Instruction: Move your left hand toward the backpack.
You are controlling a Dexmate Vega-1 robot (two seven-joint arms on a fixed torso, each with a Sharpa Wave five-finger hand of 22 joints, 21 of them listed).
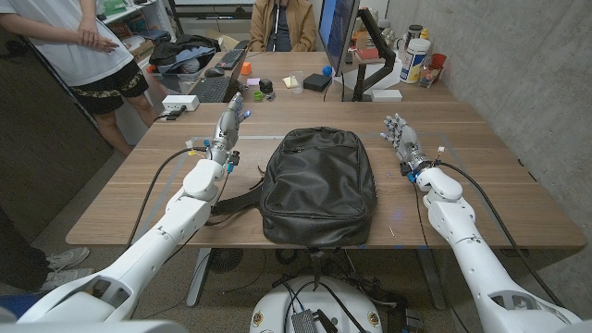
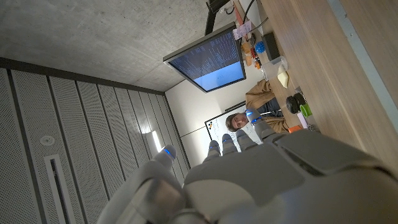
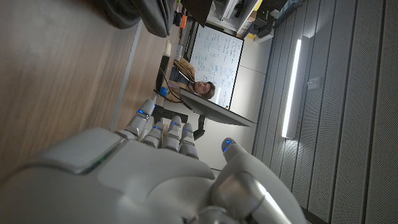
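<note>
- The left hand (image 1: pixel 228 124) stands on its edge left of the backpack (image 1: pixel 318 185), fingers straight and slightly apart, holding nothing; it is near the bag's far left corner but not touching it.
- The reach looks barely begun: the hand must close the gap rightward.
- The backpack lies flat mid-table, between both arms.
- The right hand (image 1: pixel 400 139) waits right of it, fingers apart, empty.

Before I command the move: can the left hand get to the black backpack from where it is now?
Probably yes. The left hand stands beside the backpack, holding nothing, and only bare table lies between them.
</note>
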